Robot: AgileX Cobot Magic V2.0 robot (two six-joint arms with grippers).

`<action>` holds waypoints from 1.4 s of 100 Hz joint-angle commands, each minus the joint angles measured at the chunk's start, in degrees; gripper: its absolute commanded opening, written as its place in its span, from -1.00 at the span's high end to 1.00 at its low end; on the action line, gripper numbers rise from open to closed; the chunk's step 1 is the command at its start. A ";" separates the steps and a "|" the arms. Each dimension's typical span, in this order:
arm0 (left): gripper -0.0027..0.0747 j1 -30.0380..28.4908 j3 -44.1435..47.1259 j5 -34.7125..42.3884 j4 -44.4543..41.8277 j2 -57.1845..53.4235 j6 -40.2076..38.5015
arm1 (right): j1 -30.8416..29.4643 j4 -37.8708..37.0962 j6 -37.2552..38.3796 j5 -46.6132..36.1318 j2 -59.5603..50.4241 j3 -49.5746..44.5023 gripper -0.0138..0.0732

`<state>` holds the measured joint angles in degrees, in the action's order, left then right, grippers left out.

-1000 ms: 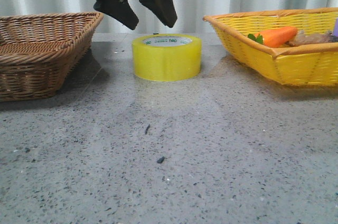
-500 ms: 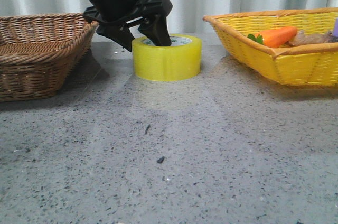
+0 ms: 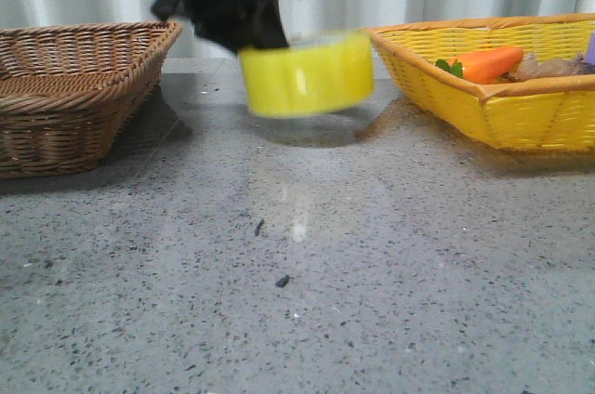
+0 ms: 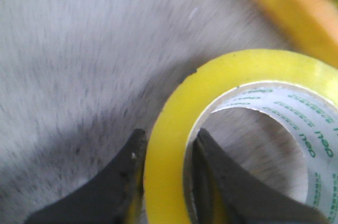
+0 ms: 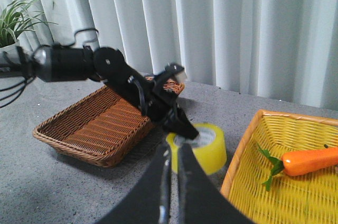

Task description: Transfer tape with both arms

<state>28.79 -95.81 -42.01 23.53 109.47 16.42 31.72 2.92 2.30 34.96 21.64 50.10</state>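
Note:
The tape (image 3: 307,73) is a wide yellow roll with a white core printed in green. It hangs tilted and blurred a little above the grey table, between the two baskets. My left gripper (image 3: 253,30) is shut on the roll's left wall, one finger outside and one inside the core, as the left wrist view shows on the tape (image 4: 169,145). My right gripper (image 5: 174,147) is shut and empty, well apart from the tape (image 5: 203,147), looking toward it. It is out of the front view.
A brown wicker basket (image 3: 74,87) stands at the left. A yellow basket (image 3: 493,87) at the right holds an orange toy carrot (image 3: 483,63) and other items. A white curtain hangs behind. A potted plant (image 5: 13,23) shows in the right wrist view.
My left gripper came down onto the tape, closed on its left wall, and has lifted it off the table and slightly to the right. The roll is now tilted and in motion.

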 commanded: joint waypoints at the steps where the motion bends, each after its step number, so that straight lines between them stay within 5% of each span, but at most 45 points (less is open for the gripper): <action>1: 0.98 -0.18 -6.05 4.01 3.29 -8.62 -0.73 | -0.22 -0.70 -0.07 -4.56 1.16 1.28 0.82; 25: 0.98 -4.60 -10.10 2.95 -2.12 -18.31 -0.63 | -0.22 -0.70 -0.07 -4.64 1.16 1.28 0.82; 52: 0.98 -18.04 -9.39 -13.03 -5.74 -21.78 -0.63 | -0.22 -0.70 -0.07 -5.05 1.16 1.28 0.82; 69: 0.98 -25.04 -3.12 -16.62 -5.74 -21.78 -0.75 | -0.22 -0.70 -0.07 -5.05 1.16 1.28 0.82; 88: 0.96 -28.88 8.29 -11.94 -4.71 -21.78 -1.75 | -0.22 -0.70 -0.07 -5.05 1.16 1.28 0.82; 119: -0.32 -29.00 14.30 -9.22 -3.41 -21.93 -1.84 | -0.22 -0.70 -0.07 -5.05 1.16 1.28 0.82; 130: -0.29 -29.00 14.21 -6.86 -0.50 -24.15 -1.84 | -0.22 -0.70 -0.07 -4.48 1.16 1.28 0.82; 140: -0.05 -27.85 14.57 -2.51 2.08 -28.70 -1.74 | -0.22 -0.70 -0.07 -2.77 1.16 1.28 0.82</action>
<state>-0.16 -79.97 -50.96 21.40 87.38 15.06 31.72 2.92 2.30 35.23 21.64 50.10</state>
